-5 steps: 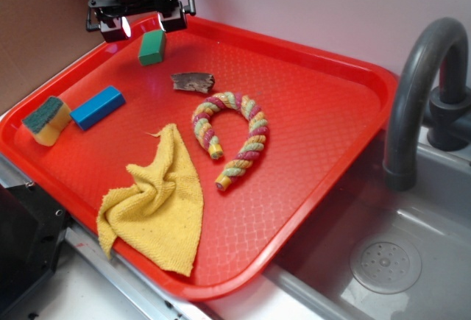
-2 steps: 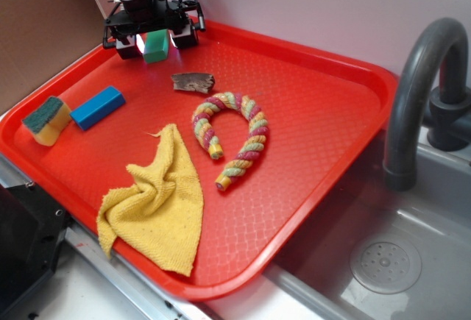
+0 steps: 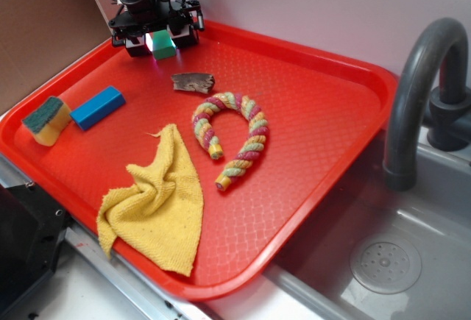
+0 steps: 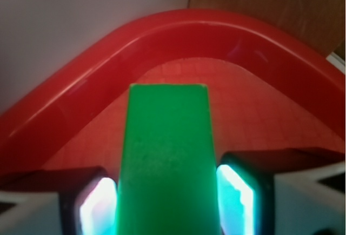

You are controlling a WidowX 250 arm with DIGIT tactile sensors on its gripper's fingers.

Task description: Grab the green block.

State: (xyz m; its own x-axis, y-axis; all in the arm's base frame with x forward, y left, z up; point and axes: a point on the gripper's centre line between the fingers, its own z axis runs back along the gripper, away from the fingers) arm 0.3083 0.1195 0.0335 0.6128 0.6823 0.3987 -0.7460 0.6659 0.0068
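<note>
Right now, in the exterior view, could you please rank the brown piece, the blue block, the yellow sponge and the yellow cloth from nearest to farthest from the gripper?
Measured from the gripper, which straddles the green block at the tray's far corner:
1. Brown piece, just in front of it.
2. Blue block, toward the tray's left side.
3. Yellow sponge, by the left rim.
4. Yellow cloth, at the near edge.

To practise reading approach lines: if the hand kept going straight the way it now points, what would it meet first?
The green block already sits between the fingers of the hand, which points down at the red tray. Going on, it would probably meet the tray floor first; the remaining gap is unclear.
</note>
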